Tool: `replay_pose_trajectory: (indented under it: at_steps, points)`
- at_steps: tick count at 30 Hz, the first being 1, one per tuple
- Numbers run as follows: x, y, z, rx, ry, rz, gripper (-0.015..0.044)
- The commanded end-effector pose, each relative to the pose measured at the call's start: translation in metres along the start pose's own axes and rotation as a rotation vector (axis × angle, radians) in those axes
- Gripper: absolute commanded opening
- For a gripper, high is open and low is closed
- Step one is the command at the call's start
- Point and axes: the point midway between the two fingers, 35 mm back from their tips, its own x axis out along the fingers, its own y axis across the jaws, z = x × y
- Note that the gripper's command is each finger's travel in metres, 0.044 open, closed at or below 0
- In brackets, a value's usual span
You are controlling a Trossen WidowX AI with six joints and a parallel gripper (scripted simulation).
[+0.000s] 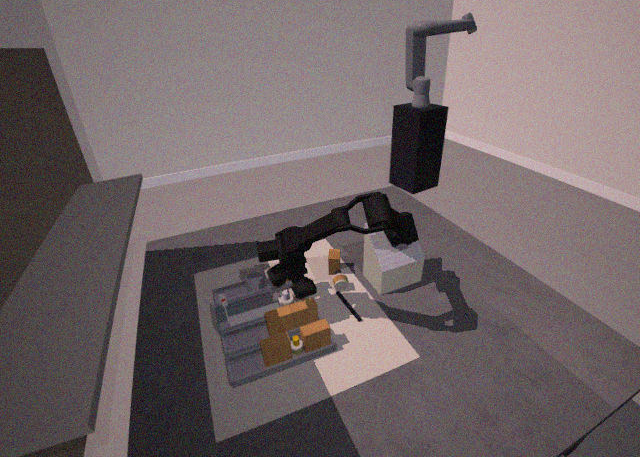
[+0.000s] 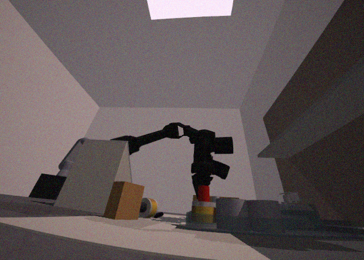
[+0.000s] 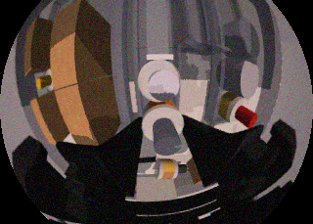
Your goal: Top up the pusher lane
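Observation:
My gripper is shut on an upright jar with a white rim and grey knob. This held jar is at the front end of the middle lane. Just behind it in the lane stands the other jar, with a white rim and a pale round top; an orange patch shows between the two. A thin white bar crosses behind that rear jar. The fingers hide the low front stop and the held jar's base, so I cannot tell whether it touches the lane floor.
Orange-brown boxes and a yellow-capped jar stand left in the wrist view, a red-capped jar right. In front are a lying jar, a box, a black stick and a white block.

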Motion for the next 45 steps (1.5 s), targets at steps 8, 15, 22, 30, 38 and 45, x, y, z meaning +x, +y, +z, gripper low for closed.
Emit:
replay_pose_trajectory:
  at_steps: [8,15,22,30,38,45]
  points:
    - [0.005,0.002,0.003,-0.012,-0.012,0.008,0.0000]
    - [0.007,0.002,0.002,-0.012,-0.012,0.008,0.0000]
    - [0.009,0.002,0.002,-0.012,-0.012,0.008,0.0000]
    - [0.012,0.002,0.001,-0.012,-0.012,0.008,0.0000]
    - [0.014,0.002,0.001,-0.012,-0.012,0.008,0.0000]
    - [0.014,0.002,0.000,-0.012,-0.012,0.008,0.0000]
